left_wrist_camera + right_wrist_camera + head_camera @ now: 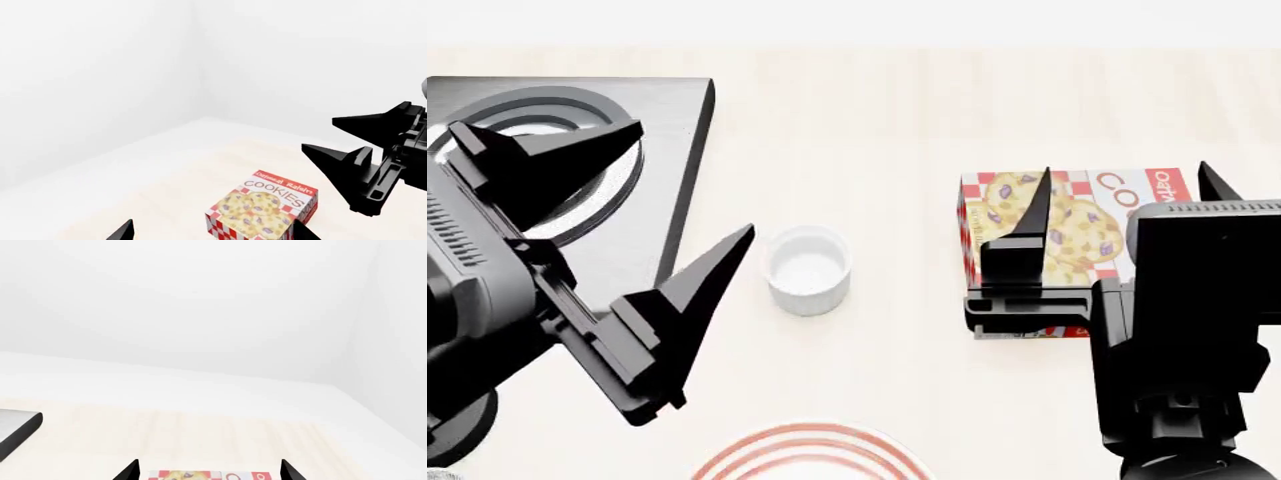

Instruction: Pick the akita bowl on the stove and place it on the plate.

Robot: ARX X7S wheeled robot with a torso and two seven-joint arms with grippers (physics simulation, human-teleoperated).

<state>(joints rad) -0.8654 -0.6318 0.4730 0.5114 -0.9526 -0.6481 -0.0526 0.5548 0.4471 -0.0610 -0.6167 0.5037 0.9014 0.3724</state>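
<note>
The akita bowl shows on the stove. The stove (681, 150), a dark grey slab, lies at the far left of the table, and its corner (17, 427) shows in the right wrist view. My left gripper (693, 177) hangs open over the stove's right edge and hides much of it. It holds nothing (212, 230). Red rings of the plate (811, 455) show at the near edge. My right gripper (1122, 170) stands open above the cookie box, empty (209, 465); it also shows in the left wrist view (319, 133).
A small plain white cup (809, 268) stands between the stove and a red-checked cookie box (1068, 225), which also shows as the box (263, 210) and the box top (200, 475). The pale wooden table (894, 120) ends at white walls behind.
</note>
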